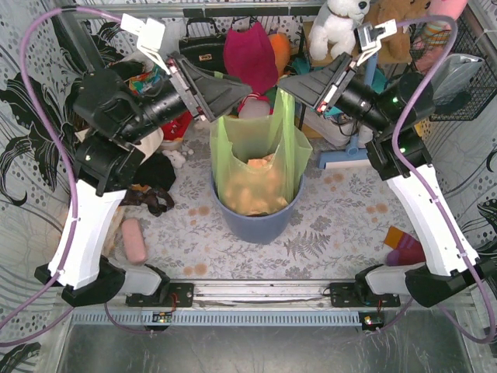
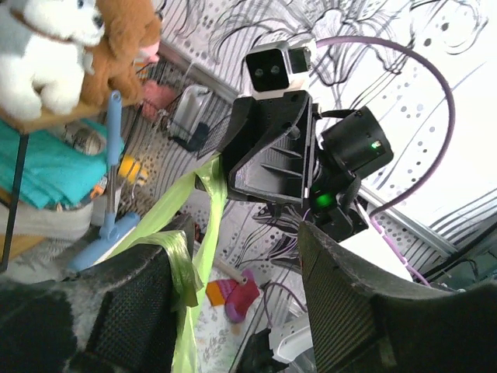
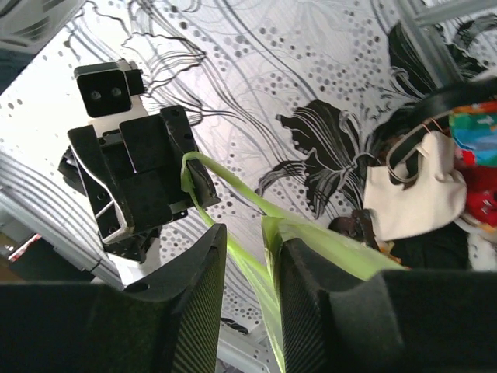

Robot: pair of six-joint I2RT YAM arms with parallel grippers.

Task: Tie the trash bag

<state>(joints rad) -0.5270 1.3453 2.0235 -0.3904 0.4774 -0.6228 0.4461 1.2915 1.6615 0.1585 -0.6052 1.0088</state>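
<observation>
Left jaws stand wide apart, a bag strap [image 2: 177, 264] draped over one finger; right jaws sit narrow around a strap, though whether they pinch it is unclear. The trash bag [image 1: 241, 148] sits in a blue bin [image 1: 260, 225] mid-worktop: thin, soft, slippery film, probably best held by its straps.
</observation>
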